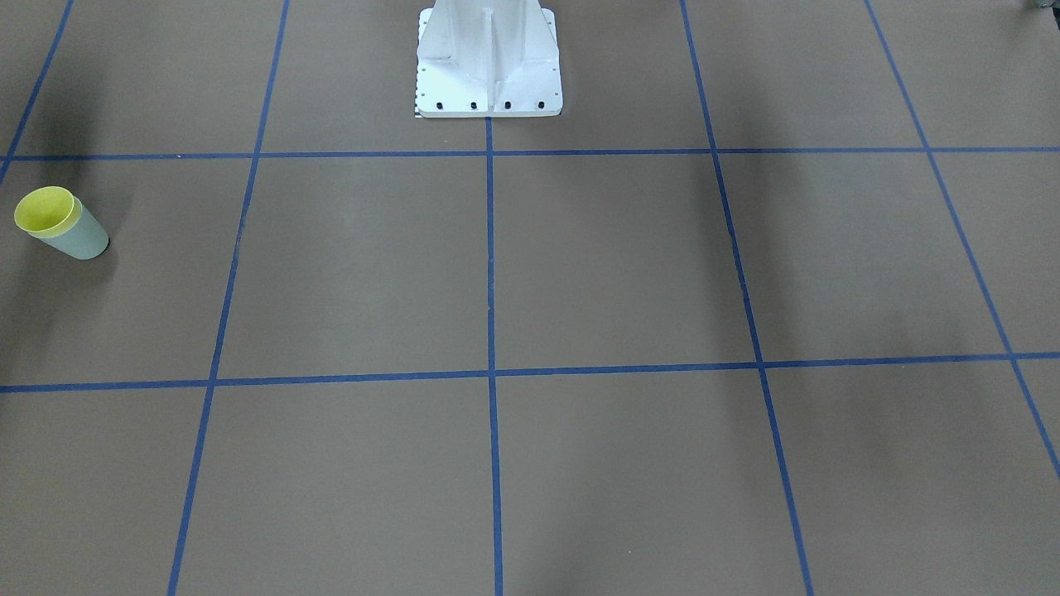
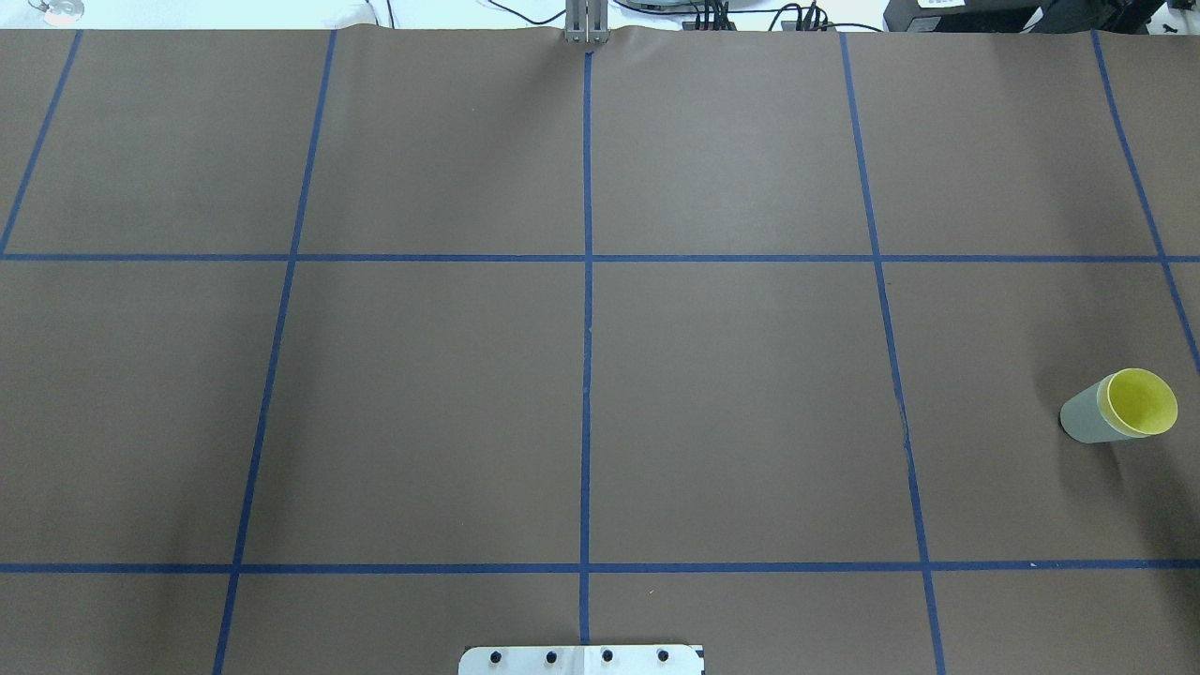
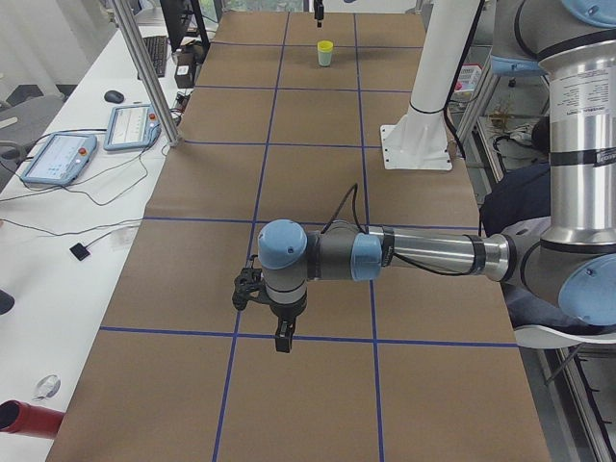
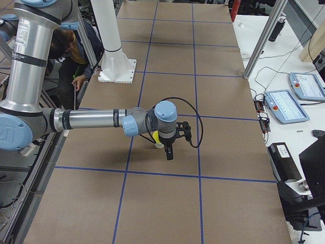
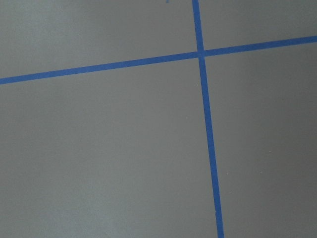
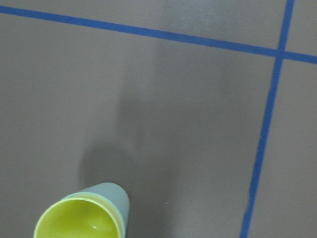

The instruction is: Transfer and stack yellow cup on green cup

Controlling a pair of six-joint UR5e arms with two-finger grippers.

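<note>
Nesting upright inside the pale green cup (image 2: pixel 1086 419), the bright yellow cup (image 2: pixel 1142 401) shows just rim and hollow, well out from the base (image 2: pixel 581 660) on its right-arm side; left gripper (image 3: pixel 282 340) and right gripper (image 4: pixel 168 152) spread: can't tell.

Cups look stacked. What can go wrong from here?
1. The right gripper hangs close by the yellow cup nested in the green cup; a sideways or low retreat might clip the stack and topple it.
2. The yellow rim stands proud of the green rim; if not fully seated, a bump might unseat it.
</note>
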